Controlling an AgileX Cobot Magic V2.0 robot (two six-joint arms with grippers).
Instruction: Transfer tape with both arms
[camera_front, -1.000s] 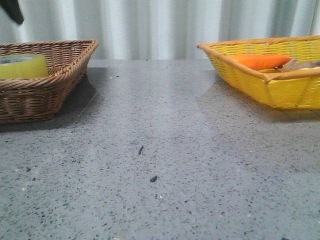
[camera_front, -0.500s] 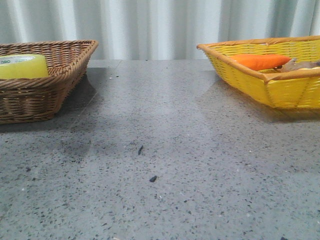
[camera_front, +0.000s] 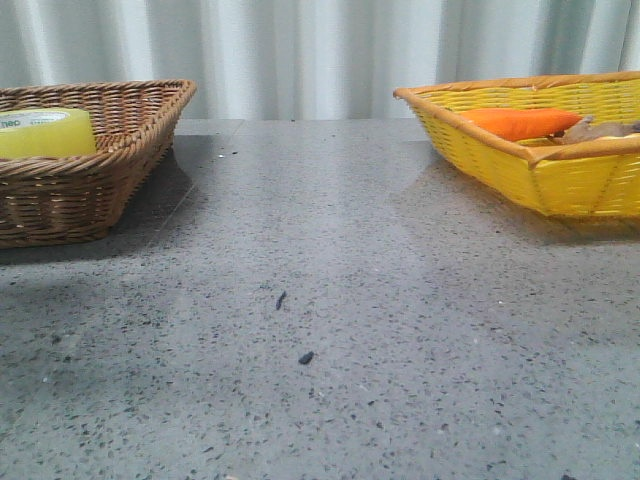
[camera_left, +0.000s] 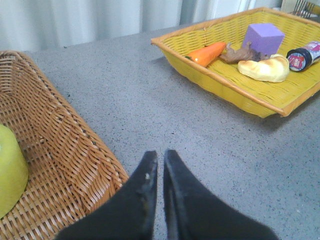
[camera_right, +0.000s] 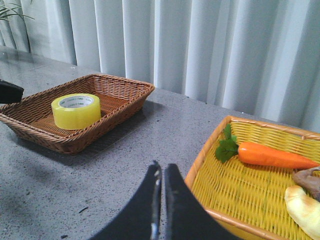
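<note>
The tape (camera_right: 76, 110) sits in the brown basket (camera_right: 122, 107). Left gripper (camera_left: 160, 159) and right gripper (camera_right: 162, 172) are both closed and empty. Probably the withdrawal step; next, the left must stay away from the roll.

Black tapered fingers (camera_left: 150, 200) — matte, slightly scuffed

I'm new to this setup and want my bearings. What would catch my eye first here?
Two baskets: a brown wicker one on the table's left holds the yellow tape, and a bright yellow one on the right holds a carrot, a purple block and other items. Both hands, left and right, are shut and empty.
</note>
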